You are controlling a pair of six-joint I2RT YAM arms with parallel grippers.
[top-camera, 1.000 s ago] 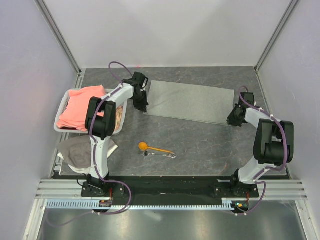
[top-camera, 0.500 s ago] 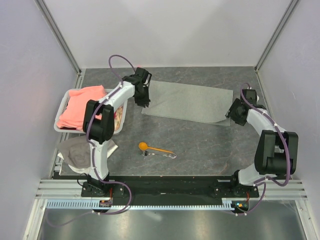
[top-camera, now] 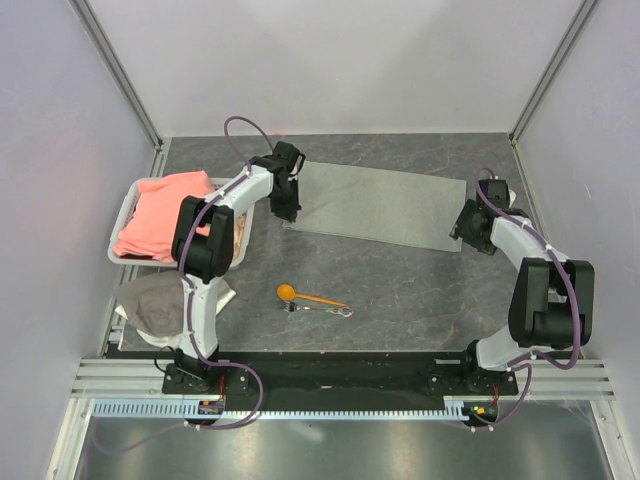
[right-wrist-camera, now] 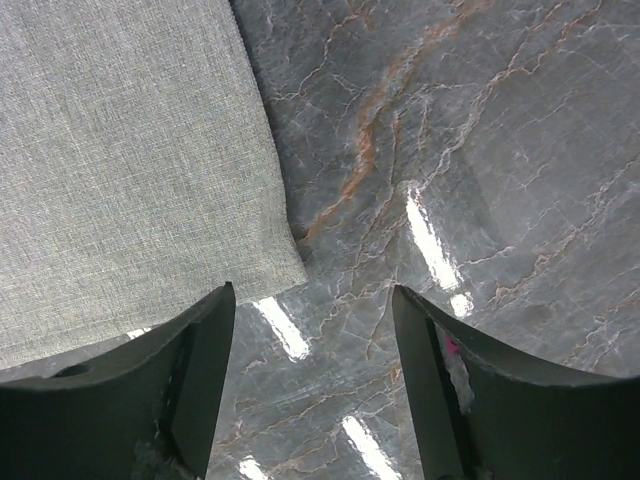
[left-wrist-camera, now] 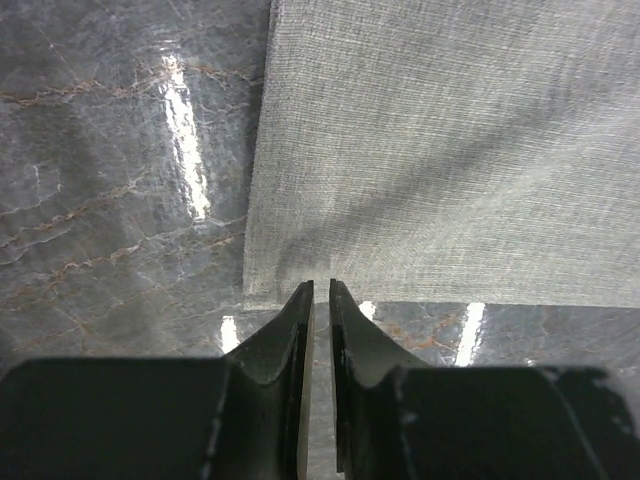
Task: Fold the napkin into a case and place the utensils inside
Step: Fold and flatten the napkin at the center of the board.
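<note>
The light grey napkin (top-camera: 380,205) lies flat as a long rectangle across the back of the table, also seen in the left wrist view (left-wrist-camera: 450,150) and the right wrist view (right-wrist-camera: 120,150). My left gripper (top-camera: 289,214) hovers at its near left corner, jaws (left-wrist-camera: 321,288) only a thin slit apart and empty. At the near right corner my right gripper (top-camera: 463,231) stands wide open (right-wrist-camera: 312,300) over bare table. The orange spoon (top-camera: 288,292) and silvery fork (top-camera: 325,309) lie side by side in front of the napkin, away from both grippers. No case shows.
A white basket (top-camera: 124,214) holding a salmon-pink cloth (top-camera: 165,210) stands at the left edge, with a whitish-grey rag (top-camera: 155,303) in front of it. Grey walls close in the dark marbled table (top-camera: 420,290) on three sides.
Both grippers have let go of the napkin's near corners; the right one has opened wide, the left opened then narrowed. The napkin's near edge has settled flat on the table.
</note>
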